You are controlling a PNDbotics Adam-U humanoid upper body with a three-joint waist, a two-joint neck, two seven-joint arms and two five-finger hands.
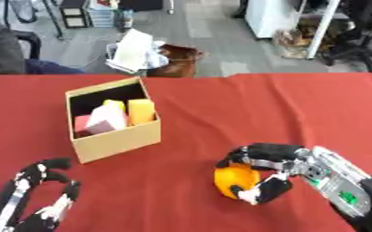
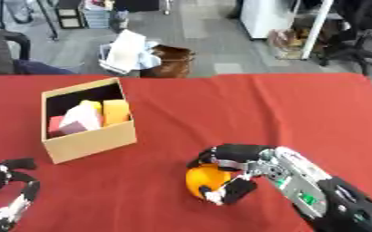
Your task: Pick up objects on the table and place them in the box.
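While curled round orange ball [image 1: 235,180] — right hand [image 1: 270,168], bare red cloth [image 1: 245,108] btwn it & box [image 1: 114,140].

Matt cardboard box [image 1: 116,141], cloth table [image 1: 245,108]

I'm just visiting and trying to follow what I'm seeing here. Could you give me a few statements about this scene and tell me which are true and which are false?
1. The right hand has its fingers curled round an orange ball. True.
2. The cardboard box holds nothing. False: yellow, pink and white blocks already lie inside it.
3. The table is covered in red cloth. True.
4. The left hand is carrying a block. False: it holds nothing, hovering at the lower left corner with fingers curled.
5. The orange ball sits to the left of the box. False: it lies to the box's right and nearer the robot.
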